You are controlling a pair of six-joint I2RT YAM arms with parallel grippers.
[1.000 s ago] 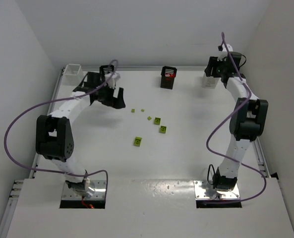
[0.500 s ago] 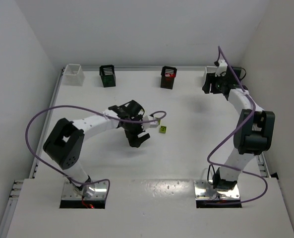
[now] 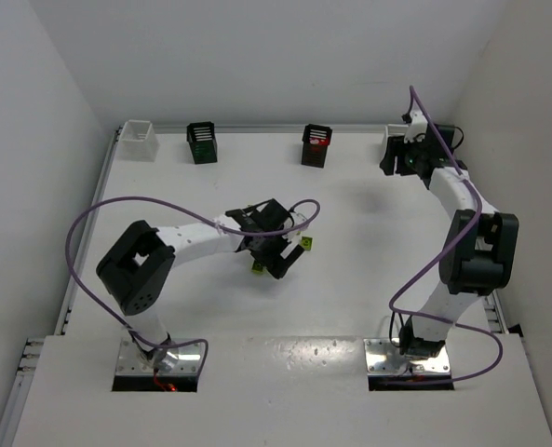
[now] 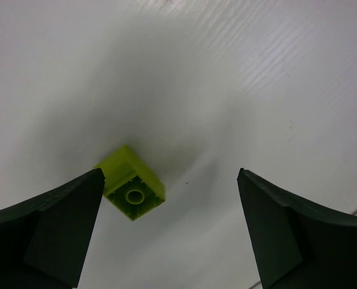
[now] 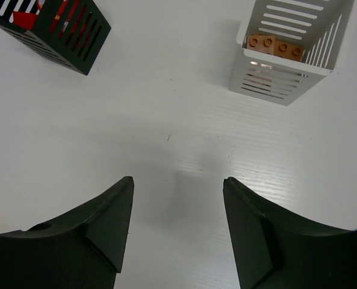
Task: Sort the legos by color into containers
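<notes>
A yellow-green lego (image 4: 132,183) lies upside down on the table, just inside my left gripper's left finger (image 4: 58,223). The left gripper (image 4: 170,173) is open and hangs low over it at mid-table (image 3: 277,259). That brick (image 3: 257,268) peeks out beside the fingers, and another yellow-green lego (image 3: 305,244) lies to their right. My right gripper (image 5: 178,179) is open and empty above bare table at the back right (image 3: 401,160). Ahead of it stand a white container (image 5: 286,84) holding orange-brown legos (image 5: 273,44) and a black container (image 5: 76,36) holding red ones.
Along the back edge stand a white bin (image 3: 138,140), a black bin (image 3: 201,142), the black bin with red bricks (image 3: 316,145) and the far-right white bin (image 3: 388,149), half hidden by my right arm. A purple cable (image 3: 299,209) loops over the left arm.
My left arm has swung from the back-left black bin to mid-table and come down over the yellow-green brick. The right gripper has shifted slightly by the white bin.
</notes>
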